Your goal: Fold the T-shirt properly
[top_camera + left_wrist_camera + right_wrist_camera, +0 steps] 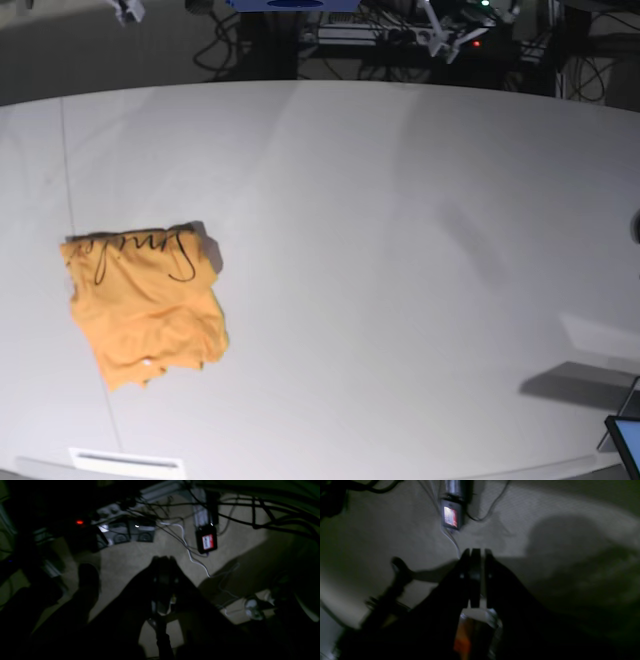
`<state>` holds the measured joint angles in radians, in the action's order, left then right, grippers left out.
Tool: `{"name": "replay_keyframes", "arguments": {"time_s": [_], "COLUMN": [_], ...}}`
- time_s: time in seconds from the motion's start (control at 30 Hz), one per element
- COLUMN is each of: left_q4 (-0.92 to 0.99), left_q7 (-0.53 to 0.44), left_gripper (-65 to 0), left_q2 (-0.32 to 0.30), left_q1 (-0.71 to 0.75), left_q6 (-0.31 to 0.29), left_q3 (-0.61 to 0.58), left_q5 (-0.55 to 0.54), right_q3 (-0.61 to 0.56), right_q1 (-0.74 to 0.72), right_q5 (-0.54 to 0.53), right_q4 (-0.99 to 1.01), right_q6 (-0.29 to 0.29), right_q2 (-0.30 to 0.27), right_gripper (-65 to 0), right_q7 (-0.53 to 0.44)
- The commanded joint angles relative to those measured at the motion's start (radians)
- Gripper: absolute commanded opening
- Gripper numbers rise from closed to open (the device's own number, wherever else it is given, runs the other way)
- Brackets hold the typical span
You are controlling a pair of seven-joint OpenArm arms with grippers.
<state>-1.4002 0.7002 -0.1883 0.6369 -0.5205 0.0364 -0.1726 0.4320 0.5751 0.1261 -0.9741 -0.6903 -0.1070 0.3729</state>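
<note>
Orange T-shirt (143, 305) lies folded small on desk (400, 250), near its left edge in base view. Left claw (163, 559) and right claw (475, 552) both pressed together, empty, pulled clear; folding looks finished.

Folded T-shirt (145, 305) on white table (400, 250)

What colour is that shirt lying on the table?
The T-shirt is orange-yellow with thin dark cursive lettering near its top edge; the base view shows it best.
</note>
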Motion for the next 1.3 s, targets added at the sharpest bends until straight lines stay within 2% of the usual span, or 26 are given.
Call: {"name": "replay_keyframes", "arguments": {"time_s": [0.0,0.2,0.37,0.53,0.6,0.67,0.77,0.8,0.9,0.93,1.27], "left_q4": [0.035,0.332,0.536,0.691,0.752,0.813,0.898,0.918,0.961,0.973,0.991], "left_q7": [-0.023,-0.112,-0.202,-0.288,-0.337,-0.389,-0.459,-0.469,-0.518,-0.531,-0.543], "left_gripper": [-65.0,-65.0,-65.0,-65.0,-65.0,-65.0,-65.0,-65.0,-65.0,-65.0,-65.0], "left_q2": [0.0,0.052,0.071,0.088,0.102,0.105,0.109,0.109,0.117,0.125,0.145], "left_q1": [-0.007,-0.164,-0.249,-0.322,-0.348,-0.378,-0.418,-0.429,-0.443,-0.443,-0.454], "left_q6": [0.001,0.001,0.001,0.006,0.047,0.086,0.096,0.116,0.236,0.25,0.371], "left_q3": [-0.011,-0.042,-0.042,-0.042,-0.042,-0.057,-0.166,-0.191,-0.252,-0.257,-0.257], "left_q5": [0.021,0.097,0.143,0.153,0.155,0.157,0.153,0.152,0.149,0.15,0.146], "right_q3": [0.003,0.001,0.003,0.005,0.005,-0.003,-0.075,-0.094,-0.121,-0.121,-0.114], "right_q1": [0.0,-0.143,-0.205,-0.266,-0.28,-0.295,-0.312,-0.315,-0.33,-0.338,-0.373], "right_q5": [0.002,0.016,0.099,0.108,0.108,0.119,0.155,0.155,0.155,0.155,0.154], "right_q4": [0.036,0.346,0.475,0.604,0.633,0.648,0.653,0.653,0.657,0.67,0.714], "right_q6": [-0.008,-0.008,-0.008,-0.008,0.004,0.054,0.12,0.14,0.188,0.195,0.271], "right_q2": [-0.01,-0.061,-0.056,-0.055,-0.053,-0.033,-0.007,0.0,0.019,0.031,0.086], "right_gripper": [-61.7,-61.7,-61.7,-61.5,-61.5,-61.1,-61.1,-61.1,-60.9,-60.9,-60.9], "right_q7": [-0.016,-0.163,-0.254,-0.337,-0.357,-0.384,-0.415,-0.414,-0.414,-0.414,-0.407]}}
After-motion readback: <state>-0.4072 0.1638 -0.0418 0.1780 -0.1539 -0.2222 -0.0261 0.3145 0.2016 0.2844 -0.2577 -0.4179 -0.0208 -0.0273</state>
